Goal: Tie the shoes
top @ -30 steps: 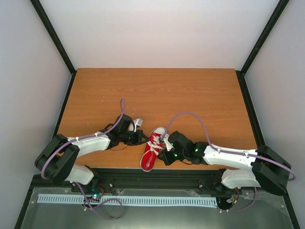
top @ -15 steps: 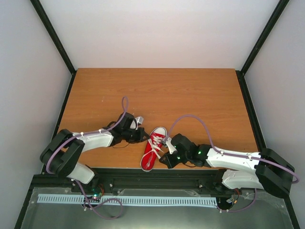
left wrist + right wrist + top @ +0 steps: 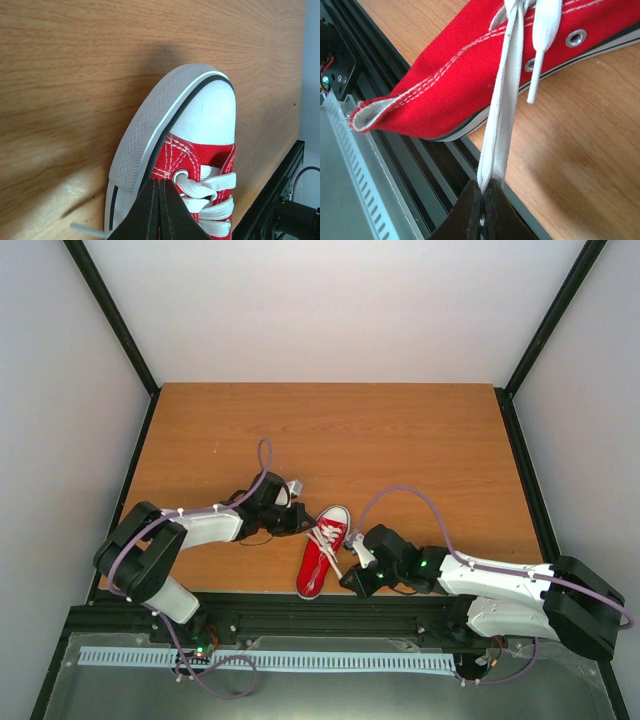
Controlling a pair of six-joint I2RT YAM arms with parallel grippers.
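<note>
- Sneaker (image 3: 322, 550), red with a white toe cap, sits sole-down between the two pairs of jaws. Its toe is just ahead of the left jaws and its heel is beside the right ones, at the near edge of the bench (image 3: 400, 440).
- We see the right jaws pinched tight on a doubled loop of white lace (image 3: 502, 125) drawn straight from the knot. We judge this tension tightens the bow.
- The left jaws are closed. We cannot tell whether they grip a lace end.
</note>
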